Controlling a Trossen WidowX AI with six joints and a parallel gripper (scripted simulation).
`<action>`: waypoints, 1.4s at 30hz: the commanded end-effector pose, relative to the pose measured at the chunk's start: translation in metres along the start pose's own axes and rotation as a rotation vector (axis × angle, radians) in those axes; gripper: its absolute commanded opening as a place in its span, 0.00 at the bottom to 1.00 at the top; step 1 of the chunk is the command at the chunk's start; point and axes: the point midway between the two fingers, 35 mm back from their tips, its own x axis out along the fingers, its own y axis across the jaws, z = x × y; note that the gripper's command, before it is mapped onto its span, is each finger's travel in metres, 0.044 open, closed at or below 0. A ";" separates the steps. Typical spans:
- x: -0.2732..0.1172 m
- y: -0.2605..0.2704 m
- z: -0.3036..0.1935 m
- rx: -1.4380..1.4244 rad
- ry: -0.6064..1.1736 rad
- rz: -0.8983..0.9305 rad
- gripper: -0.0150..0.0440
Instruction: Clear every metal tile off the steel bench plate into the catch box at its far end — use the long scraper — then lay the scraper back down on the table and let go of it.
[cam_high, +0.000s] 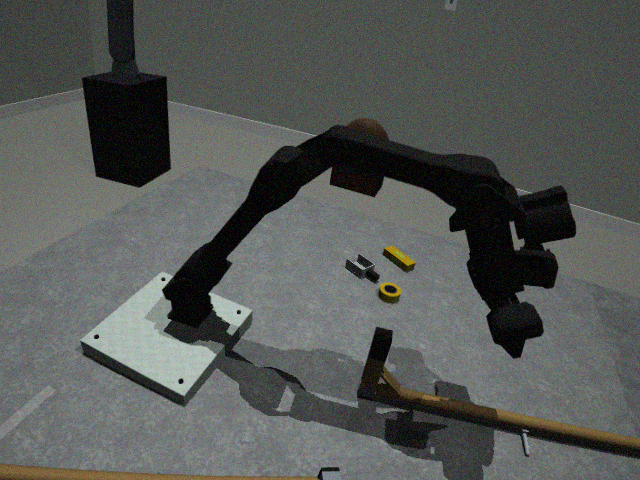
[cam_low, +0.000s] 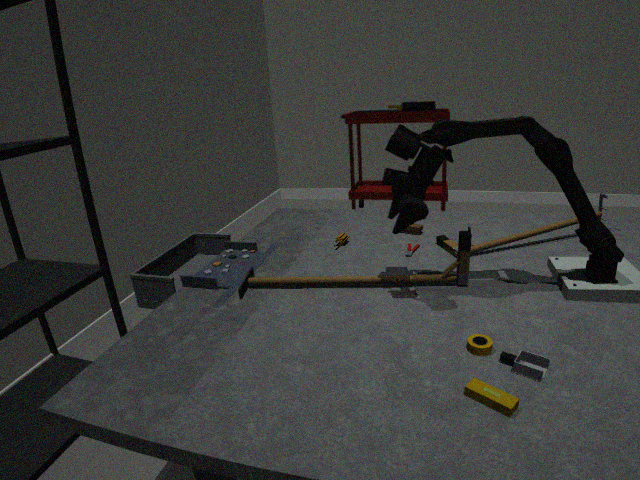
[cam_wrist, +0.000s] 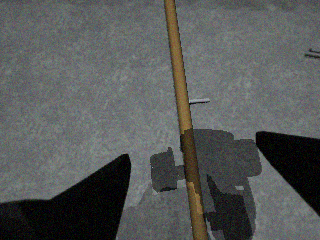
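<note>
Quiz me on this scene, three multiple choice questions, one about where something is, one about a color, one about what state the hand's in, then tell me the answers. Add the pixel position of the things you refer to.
1. Where is the catch box (cam_low: 152, 281)?
A. On the red cart
B. Under the robot's base plate
C. At the far end of the bench plate

2. What color is the tape roll (cam_high: 382, 294) (cam_low: 469, 347)?
A. Yellow
B. Blue
C. White

3. How is the hand (cam_high: 515, 355) (cam_low: 397, 232) (cam_wrist: 191, 149)?
A. Shut on the scraper
B. Open, holding nothing
C. Shut on a tile

1: C, the exterior view shows the box beyond the plate.
2: A, its ring is yellow in the top and exterior views.
3: B, the wrist view shows the fingers wide apart, the wooden handle (cam_wrist: 177, 75) lying below.
</note>
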 end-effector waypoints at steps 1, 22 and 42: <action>0.014 0.001 -0.001 -0.007 0.025 0.014 1.00; 0.086 0.004 -0.021 -0.013 0.177 0.064 1.00; 0.073 -0.003 -0.029 0.000 0.177 0.075 1.00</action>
